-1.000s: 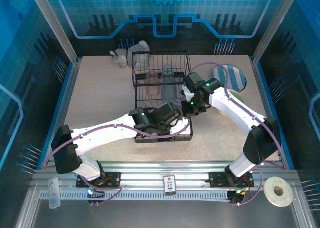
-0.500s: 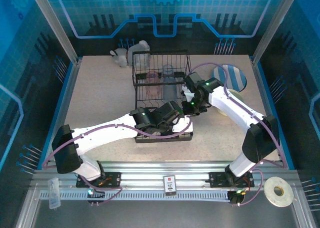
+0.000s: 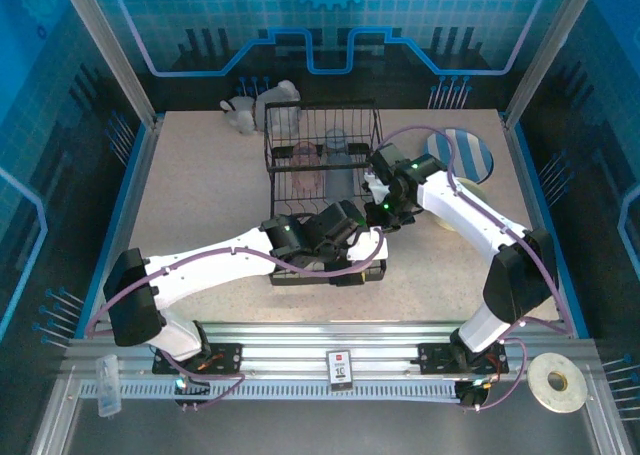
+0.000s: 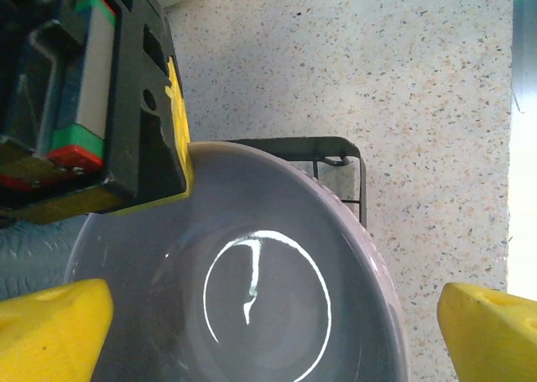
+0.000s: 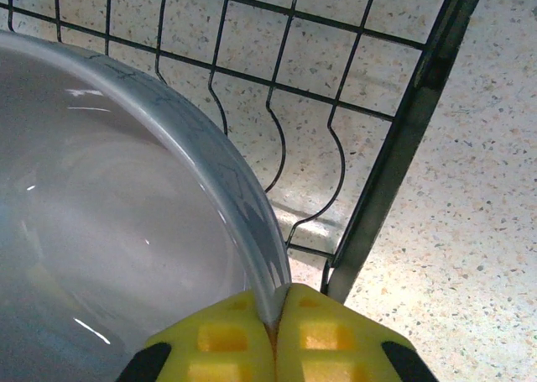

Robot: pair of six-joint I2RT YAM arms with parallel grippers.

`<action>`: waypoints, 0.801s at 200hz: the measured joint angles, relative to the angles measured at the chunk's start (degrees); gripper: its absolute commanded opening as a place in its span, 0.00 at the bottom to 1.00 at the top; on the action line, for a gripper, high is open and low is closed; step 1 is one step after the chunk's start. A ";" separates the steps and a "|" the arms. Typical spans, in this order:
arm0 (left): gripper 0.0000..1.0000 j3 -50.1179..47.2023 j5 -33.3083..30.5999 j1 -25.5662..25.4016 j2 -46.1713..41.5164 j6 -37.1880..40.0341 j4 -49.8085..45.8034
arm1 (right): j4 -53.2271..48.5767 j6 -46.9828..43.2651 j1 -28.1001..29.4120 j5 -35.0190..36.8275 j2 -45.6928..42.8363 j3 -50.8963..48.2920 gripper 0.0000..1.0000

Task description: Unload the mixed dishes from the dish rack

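Hovering over the near right corner of the dish rack [image 5: 393, 164], left hand [image 4: 268, 332] is spread wide, fingers either side of the lavender bowl [image 4: 336, 231], gripping nothing. Right hand [image 5: 273, 315] is pinching the bowl's rim, fingertips pressed onto the thin wall. Bowl is held above the rack's lower end. Risk: the single rim pinch may slip or let the bowl pivot. The rim could also snag rack wires, dropping it onto the surface [image 4: 419, 80].
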 measured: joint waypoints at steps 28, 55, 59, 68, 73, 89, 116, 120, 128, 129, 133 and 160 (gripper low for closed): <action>0.99 -0.42 0.00 0.00 -0.13 -1.97 1.33 | 0.35 0.02 -0.52 -0.20 -0.20 -1.51 0.00; 0.99 -1.14 0.02 0.00 -2.45 -5.66 3.82 | 0.22 0.07 -1.42 -0.22 -1.75 -3.63 0.00; 0.99 -1.14 0.02 0.00 -2.95 -6.25 4.04 | 0.22 0.11 -1.55 -0.26 -2.10 -3.85 0.00; 0.99 -1.14 0.02 0.00 -4.07 -7.61 4.70 | 0.20 0.39 -2.10 -0.31 -3.13 -4.37 0.00; 0.99 -1.14 0.04 0.00 -4.66 -8.13 4.94 | 0.22 0.50 -2.29 -0.37 -3.69 -4.59 0.00; 0.99 -1.14 0.00 0.00 -6.36 -10.38 5.79 | 0.35 1.11 -3.04 -0.44 -5.84 -5.51 0.00; 0.99 -1.16 -0.02 0.22 -9.05 -14.05 7.02 | 0.35 2.25 -3.78 -0.81 -9.57 -7.13 0.00; 0.99 -1.25 -0.04 0.22 -9.55 -14.78 7.26 | 0.35 2.49 -3.87 -0.87 -10.14 -7.43 0.00; 0.99 -1.53 -0.02 0.33 -10.62 -15.87 7.72 | 0.37 2.99 -4.04 -1.05 -11.39 -8.09 0.00; 0.99 -1.55 -0.02 0.33 -10.73 -16.02 7.72 | 0.39 3.06 -4.07 -1.05 -11.50 -8.15 0.00; 0.99 -1.70 -0.02 0.35 -11.23 -16.55 7.74 | 0.42 3.21 -4.15 -1.09 -12.13 -8.50 0.00; 0.99 -3.21 0.00 1.11 -15.54 -19.98 8.31 | 0.31 5.33 -5.27 -1.05 -16.61 -10.99 0.00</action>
